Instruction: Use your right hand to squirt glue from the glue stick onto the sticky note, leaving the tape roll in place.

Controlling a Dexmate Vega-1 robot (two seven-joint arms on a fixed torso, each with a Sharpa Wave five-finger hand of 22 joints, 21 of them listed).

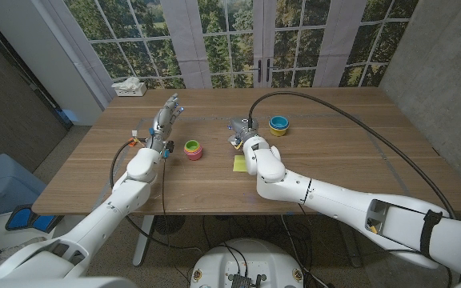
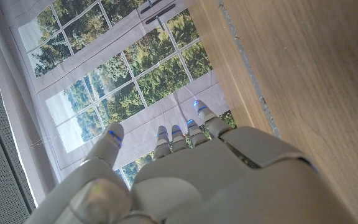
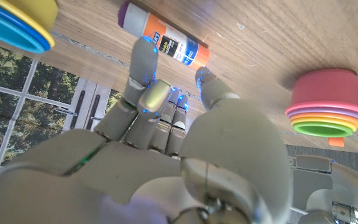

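Two hands up | right hand [image 3: 166, 124] mostly closed, fingers curled just short of glue stick [image 3: 163, 38] lying on table [image 1: 334, 172] | sticky note [image 1: 239, 163] half hidden by wrist | left hand [image 1: 165, 117] open, raised.

Probably a lab: concrete wall [image 1: 434, 72], wooden table [image 1: 334, 172], cloth backdrop printed with windows [image 1: 230, 36].
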